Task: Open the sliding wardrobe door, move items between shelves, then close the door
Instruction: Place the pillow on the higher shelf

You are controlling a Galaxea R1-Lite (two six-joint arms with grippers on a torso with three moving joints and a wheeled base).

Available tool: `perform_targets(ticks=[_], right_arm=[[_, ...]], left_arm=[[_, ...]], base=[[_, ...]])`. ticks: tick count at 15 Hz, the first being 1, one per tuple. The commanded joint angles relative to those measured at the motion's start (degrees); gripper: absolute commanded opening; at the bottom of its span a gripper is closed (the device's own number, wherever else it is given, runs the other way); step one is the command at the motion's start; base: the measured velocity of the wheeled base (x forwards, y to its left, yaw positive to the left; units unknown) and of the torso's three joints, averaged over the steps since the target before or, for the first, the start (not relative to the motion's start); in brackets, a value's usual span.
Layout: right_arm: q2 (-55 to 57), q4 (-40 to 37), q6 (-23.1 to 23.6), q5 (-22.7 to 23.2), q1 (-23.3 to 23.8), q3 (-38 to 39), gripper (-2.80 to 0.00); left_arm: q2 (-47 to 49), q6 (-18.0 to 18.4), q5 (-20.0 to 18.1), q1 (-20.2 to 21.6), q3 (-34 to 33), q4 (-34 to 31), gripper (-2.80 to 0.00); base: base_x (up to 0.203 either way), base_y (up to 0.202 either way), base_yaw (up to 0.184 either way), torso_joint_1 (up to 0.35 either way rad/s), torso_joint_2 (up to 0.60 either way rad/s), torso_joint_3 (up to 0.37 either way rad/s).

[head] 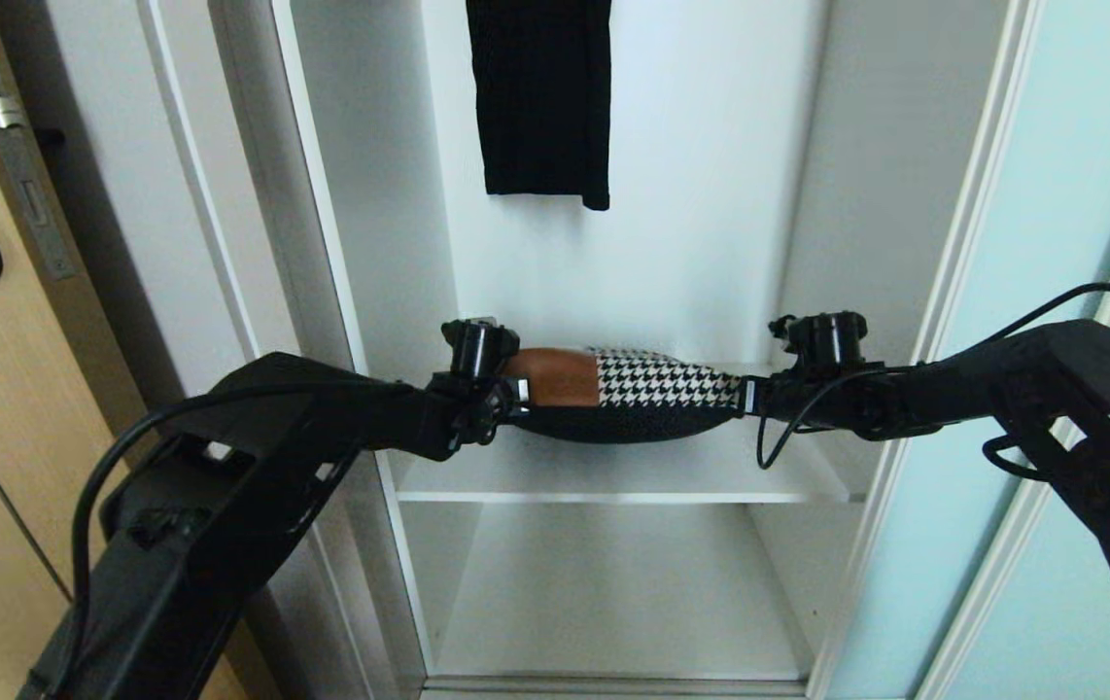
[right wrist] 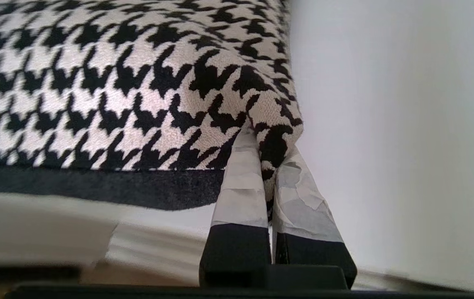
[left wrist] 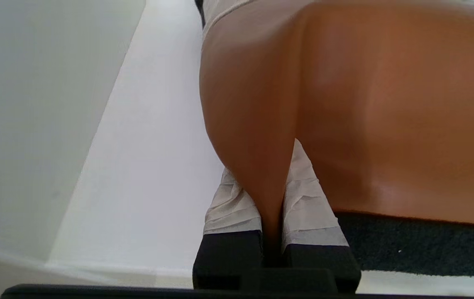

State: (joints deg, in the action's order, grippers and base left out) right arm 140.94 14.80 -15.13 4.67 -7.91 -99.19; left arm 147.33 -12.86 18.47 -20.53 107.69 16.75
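Inside white wardrobe, just above wide flat white shelf (head: 613, 476): soft patchwork pillow (head: 628, 394), brown, black-and-white check, dark grey. Left gripper (head: 516, 391) pinches brown corner tight. Right gripper (head: 747, 397) pinches check corner tight. Tiny pinches; fabric might slip, pillow drops. Arms pulling apart might tear grip loose.

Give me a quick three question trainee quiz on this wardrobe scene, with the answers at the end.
1. True or false: the left pincer grips the patchwork pillow's tan corner.
2. Which pattern does the right pincer pinch? A) stripes B) houndstooth C) plain white
3. What hangs above the shelf inside the wardrobe?

Key: 1 true. 2 B. 3 a black garment.
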Motion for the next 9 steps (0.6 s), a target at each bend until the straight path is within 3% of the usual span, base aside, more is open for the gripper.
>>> perform_targets(ticks=[1, 5, 9], right_arm=[[4.3, -0.1, 0.0, -1.8, -0.1, -3.9, -2.80], [11.7, -0.3, 2.2, -8.7, -0.6, -11.4, -2.80], [14.7, 0.8, 5.6, -10.2, -2.0, -11.9, -2.80]], left_arm=[[4.0, -0.1, 0.5, 0.5, 3.6, -0.2, -2.80], [8.5, 0.7, 2.3, 1.5, 3.6, 5.7, -2.80], [11.5, 3.5, 5.4, 3.3, 3.6, 9.8, -2.80]], base=[[0.000, 0.000, 0.000, 0.000, 0.00, 0.000], [0.000, 0.000, 0.000, 0.000, 0.00, 0.000], [0.000, 0.000, 0.000, 0.000, 0.00, 0.000]])
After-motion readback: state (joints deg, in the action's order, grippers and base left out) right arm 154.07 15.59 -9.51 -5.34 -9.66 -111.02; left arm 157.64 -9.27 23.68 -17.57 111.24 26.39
